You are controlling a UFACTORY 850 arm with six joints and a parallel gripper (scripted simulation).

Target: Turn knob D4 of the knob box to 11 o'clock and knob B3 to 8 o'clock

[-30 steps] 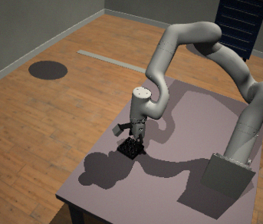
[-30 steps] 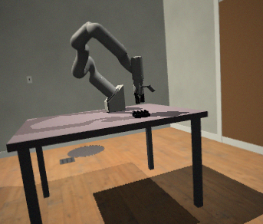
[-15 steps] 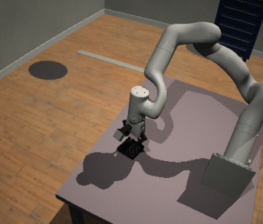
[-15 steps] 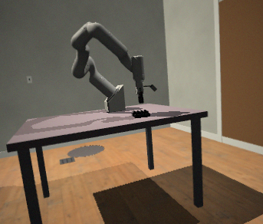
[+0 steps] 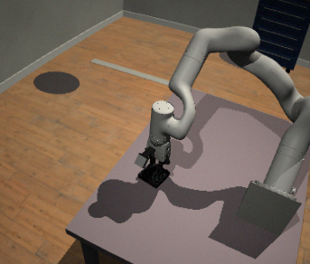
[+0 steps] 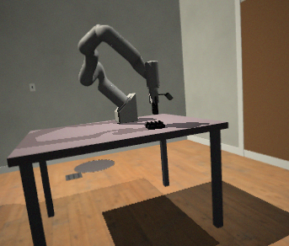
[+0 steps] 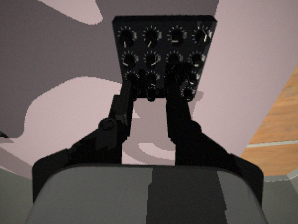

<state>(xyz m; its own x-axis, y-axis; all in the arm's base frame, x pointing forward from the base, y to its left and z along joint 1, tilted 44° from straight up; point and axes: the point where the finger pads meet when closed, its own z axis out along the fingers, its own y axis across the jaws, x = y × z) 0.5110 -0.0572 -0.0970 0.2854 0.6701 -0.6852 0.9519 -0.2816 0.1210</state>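
The black knob box (image 5: 155, 178) (image 6: 155, 125) (image 7: 139, 47) stands on the table with its knobs up. In the wrist view it lies at the top centre, its four columns of knobs running up and down. Several white lines show, but the printed names are too small to read, so I cannot tell which knobs are D4 and B3. The socket is not visible. My gripper (image 5: 156, 165) (image 6: 155, 113) (image 7: 150, 93) is partly open and empty. Its fingers point down above the box, with a gap below them in the exterior view. In the wrist view they hide parts of the lower rows.
The pinkish table (image 5: 128, 235) (image 6: 65, 145) carries the arm's base (image 5: 268, 208) (image 6: 126, 114). The arm's dark shadow lies across the table around the box. A table edge is fairly near the box, with wooden floor (image 7: 280, 125) beyond it.
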